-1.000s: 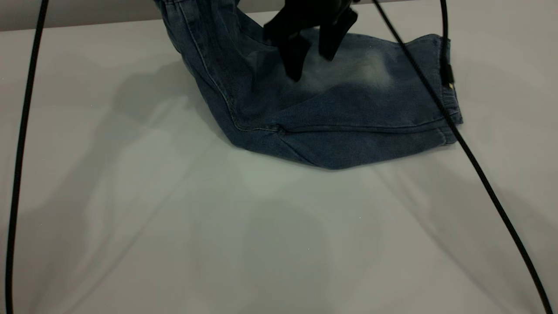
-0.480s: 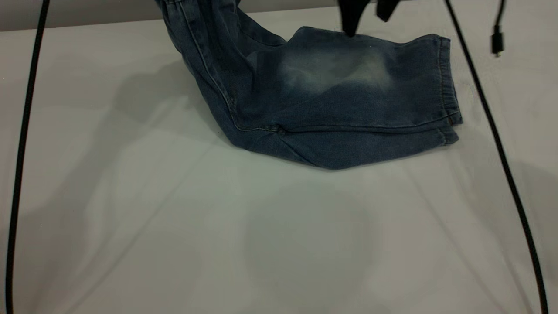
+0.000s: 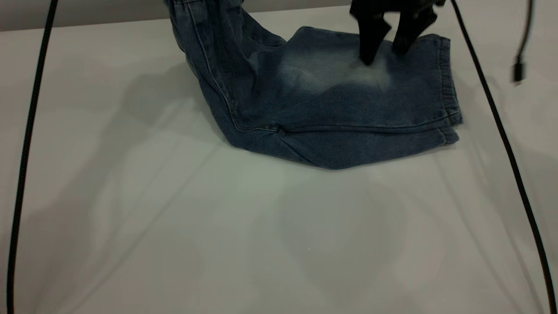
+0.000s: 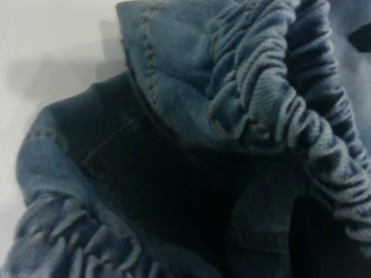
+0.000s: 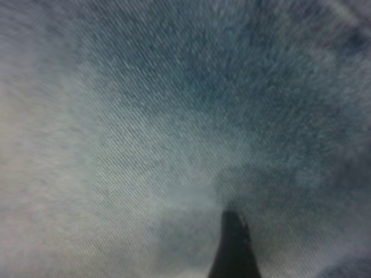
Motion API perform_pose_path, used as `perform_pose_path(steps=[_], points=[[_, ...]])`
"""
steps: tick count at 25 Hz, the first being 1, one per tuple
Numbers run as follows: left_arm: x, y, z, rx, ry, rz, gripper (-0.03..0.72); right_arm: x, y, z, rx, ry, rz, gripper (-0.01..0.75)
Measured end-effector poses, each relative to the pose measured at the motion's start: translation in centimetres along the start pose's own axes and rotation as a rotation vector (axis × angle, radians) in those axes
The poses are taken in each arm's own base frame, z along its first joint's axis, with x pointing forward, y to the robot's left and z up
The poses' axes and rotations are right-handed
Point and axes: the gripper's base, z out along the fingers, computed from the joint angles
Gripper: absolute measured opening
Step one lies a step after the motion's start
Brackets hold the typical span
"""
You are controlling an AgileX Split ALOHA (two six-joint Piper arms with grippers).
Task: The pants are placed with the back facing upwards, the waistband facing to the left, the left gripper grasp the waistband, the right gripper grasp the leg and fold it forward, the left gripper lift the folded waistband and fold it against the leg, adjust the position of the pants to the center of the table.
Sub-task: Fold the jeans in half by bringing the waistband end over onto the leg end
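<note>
The blue denim pants lie folded lengthwise at the far middle of the table. Their waist end rises steeply out of the top of the exterior view, where a strip of the waistband shows. In the left wrist view the ruched waistband fills the picture, with one dark finger of my left gripper pressed into the fabric. My right gripper stands open over the leg, tips touching or nearly touching the faded patch close to the hem. One fingertip shows against the denim.
A black cable hangs down the left side and another crosses the right side beside the hem. A loose plug dangles at the far right. Bare table surface spreads in front of the pants.
My right gripper rose from the middle of the pants, moved right and came down open over the leg near the hem. The lifted waist end shifted slightly right; the plug swung right.
</note>
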Motion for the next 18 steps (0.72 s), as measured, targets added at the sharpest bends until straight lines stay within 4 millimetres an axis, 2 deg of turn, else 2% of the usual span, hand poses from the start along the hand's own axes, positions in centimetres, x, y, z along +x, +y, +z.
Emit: perform_pose_path(steps=[5, 11, 18], points=[[-0.5, -1.2, -0.2, 0.0, -0.015, 0.021, 0.046, 0.1, 0.0, 0.3, -0.001, 0.006, 0.0, 0.448], [-1.9, -5.1, -0.9, 0.023, -0.07, 0.108, 0.046, 0.1, -0.1, 0.6, -0.003, 0.012, 0.002, 0.447], [-2.0, -9.2, 0.5, 0.049, -0.068, 0.185, 0.046, 0.1, -0.1, 0.5, -0.003, 0.011, -0.001, 0.447]])
